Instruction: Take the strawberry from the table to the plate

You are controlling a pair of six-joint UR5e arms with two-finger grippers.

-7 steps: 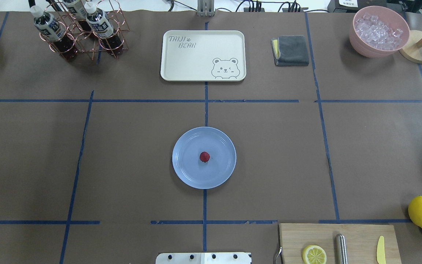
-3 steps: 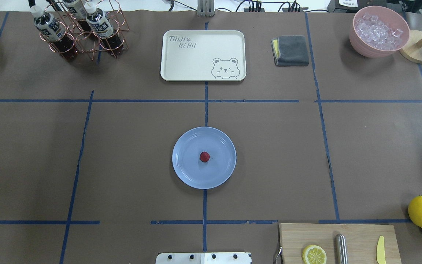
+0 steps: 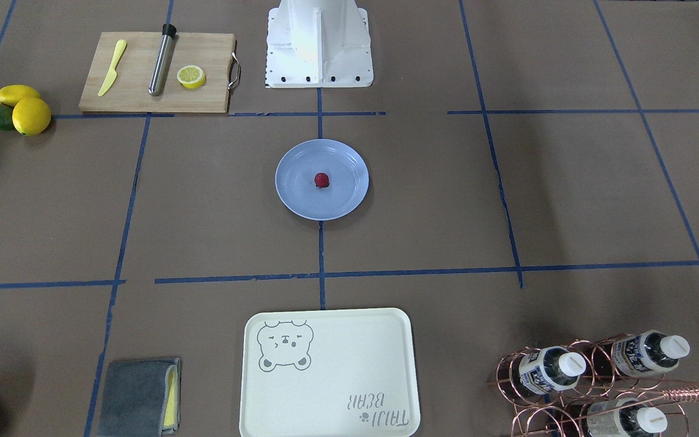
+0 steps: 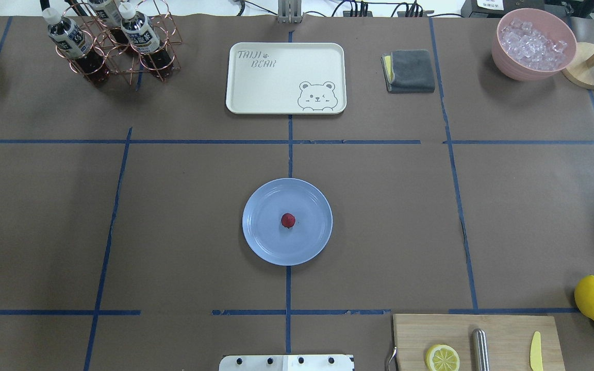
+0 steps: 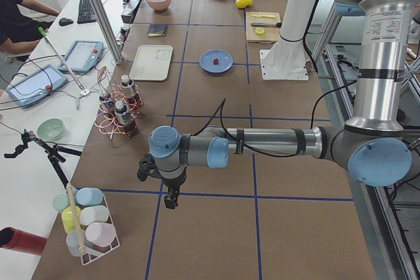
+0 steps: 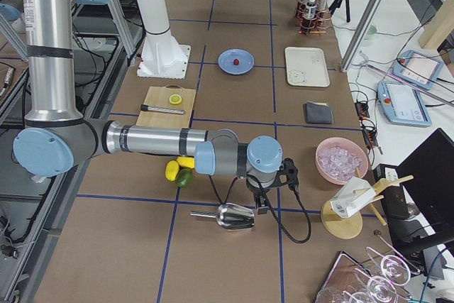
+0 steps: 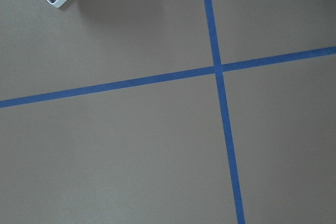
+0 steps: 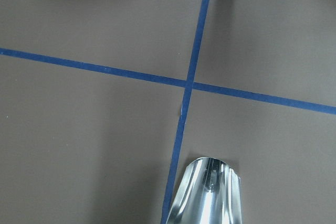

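We find the strawberry (image 4: 287,220) lying at the middle of the plate (image 4: 263,245), which rests on the surface (image 4: 173,221) at six o'clock from the cream tray (image 4: 276,77) in the overhead view; nothing touches the berry, so we judge the placing itself done and the step in hand to be parking the arms. The left pincer (image 5: 172,200) hangs over bare surface at the far left end, well apart from the plate, and we cannot tell whether its jaws are apart or together, since only the side view shows it and the wrist view shows only tape lines; the same goes for the right pincer (image 6: 261,206), which hovers at the far right end with a metal scoop (image 6: 230,216) at about seven o'clock from it. To finish well we would hold both arms out at these ends and bring nothing back over the plate, because the round berry could roll at a nudge of the rim; we would also keep the right wrist high and clear of the scoop so nothing gets swept along.
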